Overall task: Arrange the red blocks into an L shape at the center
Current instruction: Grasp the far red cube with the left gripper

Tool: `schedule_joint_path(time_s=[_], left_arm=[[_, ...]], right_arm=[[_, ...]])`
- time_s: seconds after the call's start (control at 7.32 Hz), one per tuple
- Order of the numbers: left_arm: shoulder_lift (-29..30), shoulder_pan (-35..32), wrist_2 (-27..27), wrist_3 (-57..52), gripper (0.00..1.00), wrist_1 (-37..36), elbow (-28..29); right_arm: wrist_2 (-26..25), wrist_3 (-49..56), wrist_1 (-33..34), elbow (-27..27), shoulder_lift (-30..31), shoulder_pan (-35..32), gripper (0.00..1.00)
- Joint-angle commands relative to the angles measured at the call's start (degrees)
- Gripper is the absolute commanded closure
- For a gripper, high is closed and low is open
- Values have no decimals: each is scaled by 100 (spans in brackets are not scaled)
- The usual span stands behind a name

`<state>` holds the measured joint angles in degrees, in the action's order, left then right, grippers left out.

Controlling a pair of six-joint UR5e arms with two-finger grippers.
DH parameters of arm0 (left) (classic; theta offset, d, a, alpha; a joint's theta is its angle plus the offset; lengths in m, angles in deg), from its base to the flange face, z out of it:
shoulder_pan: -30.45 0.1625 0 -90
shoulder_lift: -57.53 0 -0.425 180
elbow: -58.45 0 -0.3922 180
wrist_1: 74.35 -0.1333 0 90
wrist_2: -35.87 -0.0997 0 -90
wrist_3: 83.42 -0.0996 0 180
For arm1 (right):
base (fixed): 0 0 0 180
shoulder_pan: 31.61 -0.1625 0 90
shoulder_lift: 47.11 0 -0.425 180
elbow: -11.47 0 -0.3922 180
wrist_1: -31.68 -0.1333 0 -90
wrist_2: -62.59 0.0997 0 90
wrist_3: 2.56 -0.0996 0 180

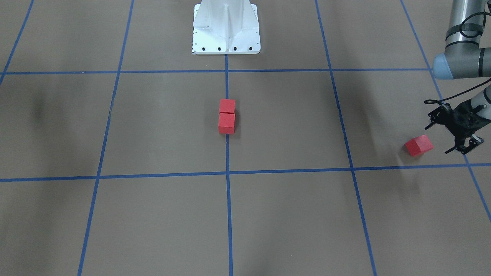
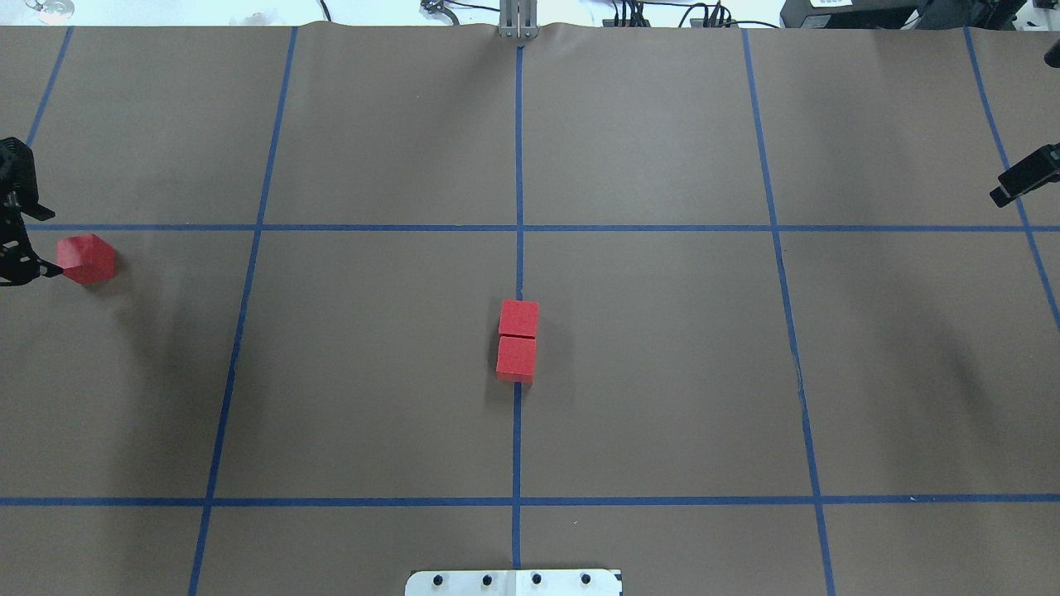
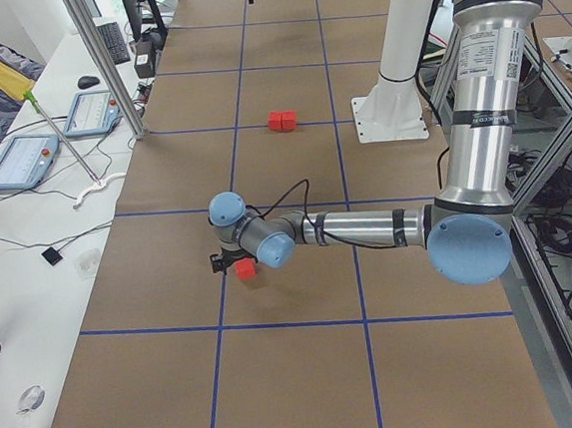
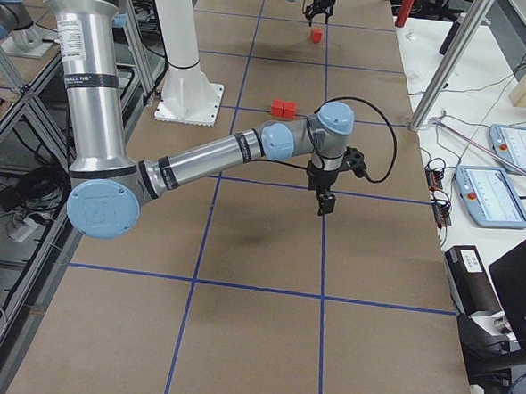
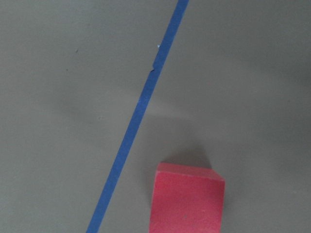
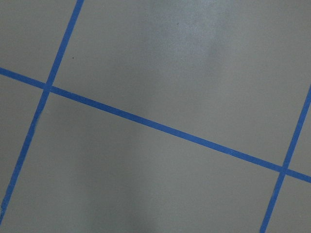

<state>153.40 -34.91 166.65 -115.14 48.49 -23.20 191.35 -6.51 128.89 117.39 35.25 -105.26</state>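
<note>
Red blocks are spread over the brown desk (image 2: 662, 372), two together and one alone. At the middle of the near edge stands the white robot base (image 2: 513, 583). Beyond it, at the center (image 2: 464, 331) and well away from every edge, two of them sit on the middle blue tape line (image 2: 519, 165). The nearer block (image 2: 516, 359) and the farther block (image 2: 519, 318) touch face to face. They form a straight row of two along that line, squared to it.

Somewhat farther out and close to the desk's left edge lies the third block (image 2: 86, 258), well apart from the pair. It is turned askew to the tape lines and lies flat on the paper in the left wrist view. The left fingers (image 1: 456, 148) hang low just beside it on the side toward the left edge. They are spread wide with nothing between them. One tip seems to touch a corner of the third block, though at this angle it may only be just beside it.

Farther still, at the right edge, the right fingers (image 2: 1025, 180) show as one dark bar cut off by the frame. The side view shows them pointing down over bare paper. I cannot tell whether they are apart or together, and no block is near them.
</note>
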Motion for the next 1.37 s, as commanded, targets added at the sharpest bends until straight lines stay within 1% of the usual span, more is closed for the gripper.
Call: schedule_joint_path(time_s=[0.0, 0.14, 0.27, 0.55, 0.68, 0.82, 0.96, 1.09, 1.23], left_arm=[[11, 172, -17, 25, 3, 11, 26], [19, 181, -17, 17, 3, 11, 35], [63, 181, -26, 8, 6, 3, 70], [204, 181, -44, 8, 7, 3, 316], [195, 190, -44, 8, 10, -23, 343], [195, 190, -52, 34, 33, -59, 334], [195, 190, -52, 26, 64, -59, 343], [195, 190, 0, 26, 83, -59, 273], [195, 190, 140, 26, 94, -50, 238]], right_arm=[[0, 0, 0, -1, 0, 0, 0], [0, 0, 0, 8, 0, 0, 0], [0, 0, 0, -1, 0, 0, 0], [0, 0, 0, -1, 0, 0, 0], [0, 0, 0, 8, 9, 0, 0], [0, 0, 0, 8, 9, 0, 0], [0, 0, 0, 8, 9, 0, 0], [0, 0, 0, 8, 9, 0, 0], [0, 0, 0, 8, 9, 0, 0]])
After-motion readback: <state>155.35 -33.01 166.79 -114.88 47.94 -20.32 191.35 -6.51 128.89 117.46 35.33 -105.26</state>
